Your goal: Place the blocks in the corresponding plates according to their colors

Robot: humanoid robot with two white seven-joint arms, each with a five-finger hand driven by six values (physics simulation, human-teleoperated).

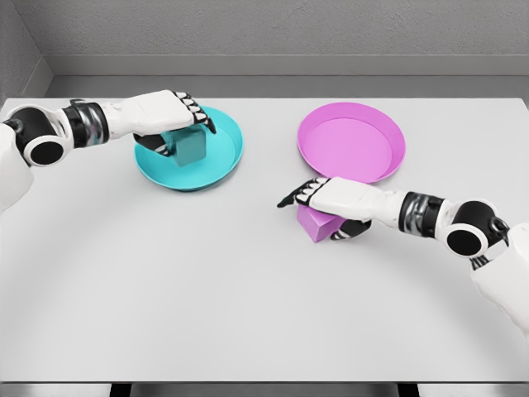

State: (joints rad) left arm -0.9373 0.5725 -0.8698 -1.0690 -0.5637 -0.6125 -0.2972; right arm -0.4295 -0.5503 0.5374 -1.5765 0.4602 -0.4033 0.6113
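The left hand is gripping a teal cube block inside the round teal plate, while the right hand is clamping a pink cube block on the grey table, just beside the round pink plate. Lifting clear of the rim should be helping.

On your surface, two plates sat side by side: the left plate held a block beneath the left robot hand; before the right plate, a second block lay under the right robot hand.
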